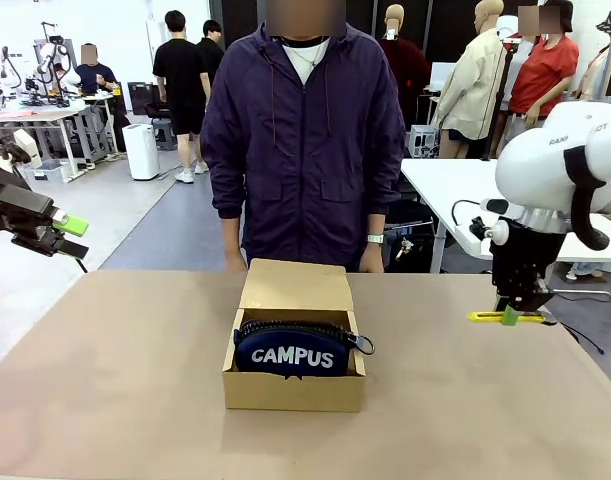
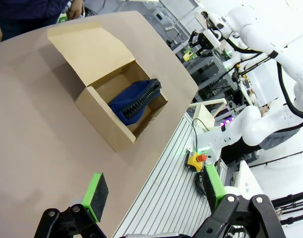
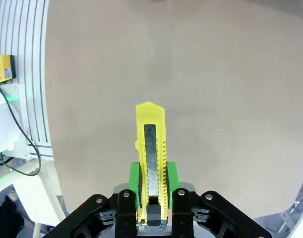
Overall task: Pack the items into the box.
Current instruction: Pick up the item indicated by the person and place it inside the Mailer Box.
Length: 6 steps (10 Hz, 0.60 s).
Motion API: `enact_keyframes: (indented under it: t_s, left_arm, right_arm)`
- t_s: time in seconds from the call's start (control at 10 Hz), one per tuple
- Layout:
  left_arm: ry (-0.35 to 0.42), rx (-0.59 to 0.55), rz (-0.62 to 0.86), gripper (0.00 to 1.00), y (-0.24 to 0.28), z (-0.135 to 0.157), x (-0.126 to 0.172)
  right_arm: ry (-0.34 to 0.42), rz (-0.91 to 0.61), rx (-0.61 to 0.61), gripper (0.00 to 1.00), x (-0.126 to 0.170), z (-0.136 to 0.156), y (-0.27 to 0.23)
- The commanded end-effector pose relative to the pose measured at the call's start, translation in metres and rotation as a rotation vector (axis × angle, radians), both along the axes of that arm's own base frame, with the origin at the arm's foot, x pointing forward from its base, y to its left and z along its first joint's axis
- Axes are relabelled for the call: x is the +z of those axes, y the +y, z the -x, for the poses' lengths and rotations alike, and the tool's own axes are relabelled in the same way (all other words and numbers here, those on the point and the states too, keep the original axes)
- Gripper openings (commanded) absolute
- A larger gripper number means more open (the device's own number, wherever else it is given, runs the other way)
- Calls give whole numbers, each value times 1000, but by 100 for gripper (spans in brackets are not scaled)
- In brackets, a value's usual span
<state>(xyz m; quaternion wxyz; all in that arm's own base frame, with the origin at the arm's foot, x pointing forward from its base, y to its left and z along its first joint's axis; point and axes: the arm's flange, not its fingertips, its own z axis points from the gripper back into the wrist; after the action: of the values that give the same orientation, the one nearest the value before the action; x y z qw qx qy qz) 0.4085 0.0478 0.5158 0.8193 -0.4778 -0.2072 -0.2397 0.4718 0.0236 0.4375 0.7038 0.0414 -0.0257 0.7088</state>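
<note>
Nearest the robot, in the middle of the tabletop (image 1: 125, 400), sits the cardboard box (image 1: 293, 392), its flap lid (image 1: 295, 285) open and leaning back toward the far side. A navy pouch (image 1: 290, 352) lettered "CAMPUS" stands on edge inside it, zip uppermost. Farther back on the right, well apart from the box, the right end effector (image 1: 509, 316) is clamped on the yellow-and-black utility knife (image 1: 497, 317), which it holds level over the tabletop; its green pads (image 3: 133, 174) press both sides of the handle. At the left edge the left end effector (image 1: 67, 237) hangs off the tabletop, fingers spread wide with nothing between them. Beyond the box a person (image 1: 305, 130) in a dark jacket stands at the far edge, hands (image 1: 372, 262) just behind the lid.
</note>
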Motion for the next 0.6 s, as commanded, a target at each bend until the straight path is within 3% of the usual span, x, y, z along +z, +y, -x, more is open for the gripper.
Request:
enact_keyframes:
  t_s: [0.0, 0.3, 0.5]
  left_arm:
    - [-2, -11, -2, 100, 2, 2, 2]
    - [-2, -11, -2, 100, 2, 2, 2]
    - [-2, -11, -2, 100, 2, 2, 2]
  right_arm:
    - [-15, 4, 25, 0, -5, -4, -3]
    - [-3, 59, -61, 0, 16, -12, 36]
    - [20, 96, -16, 0, 39, -33, 99]
